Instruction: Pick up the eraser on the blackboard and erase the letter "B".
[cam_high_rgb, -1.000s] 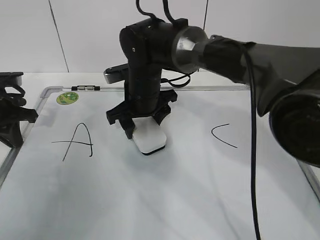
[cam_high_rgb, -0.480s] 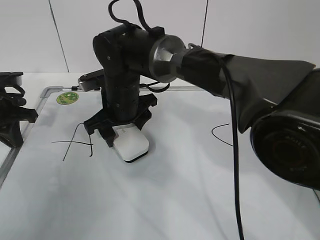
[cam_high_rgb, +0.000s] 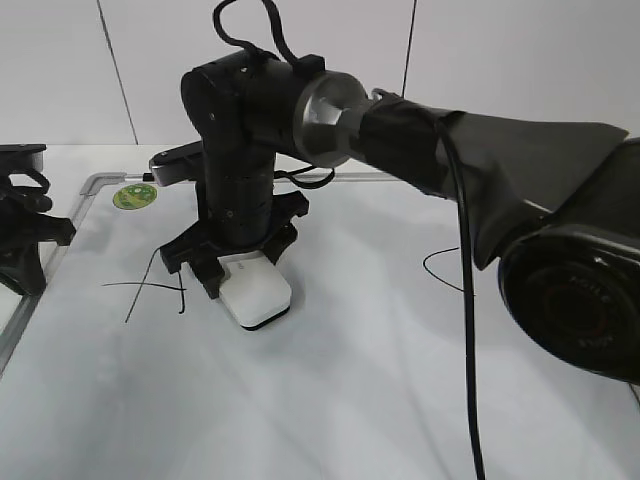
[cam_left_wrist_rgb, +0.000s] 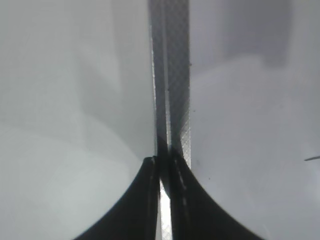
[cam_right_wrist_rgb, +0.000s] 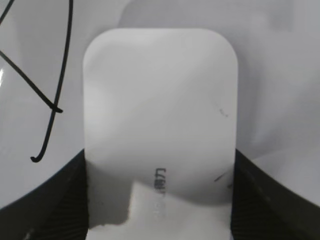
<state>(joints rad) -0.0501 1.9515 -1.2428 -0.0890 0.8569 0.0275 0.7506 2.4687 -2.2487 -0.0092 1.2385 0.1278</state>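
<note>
From the exterior view, the right arm reaches in from the right side and across the middle of the blackboard (cam_high_rgb: 400, 400), and its right gripper (cam_high_rgb: 232, 272) points straight down with the jaws closed on the eraser (cam_high_rgb: 256, 296). The eraser lies flat on the white surface, left of the board's middle and nearer the far edge than the near one. Just to its left are the remaining black strokes of the "A" (cam_high_rgb: 150, 288); the gripper body hides part of them. A curved "C" stroke (cam_high_rgb: 445, 270) sits well apart toward the right edge. No letter "B" can be made out on the visible board. A round green sticker (cam_high_rgb: 133, 196) is at the far left corner, inside the grey frame. The left gripper (cam_high_rgb: 22, 235) hangs off the left edge of the board, apart from everything on it.

In the left wrist view, the left gripper (cam_left_wrist_rgb: 161, 172) has its dark fingers pressed together with only a sliver between them, over the grey frame strip (cam_left_wrist_rgb: 172, 80) of the board.

In the right wrist view, the eraser (cam_right_wrist_rgb: 160, 125) fills the middle, its white top bearing small grey lettering, clamped at both sides by the dark fingers (cam_right_wrist_rgb: 57, 200). Two black marker lines of the "A" (cam_right_wrist_rgb: 52, 85) run just beside its left side.
</note>
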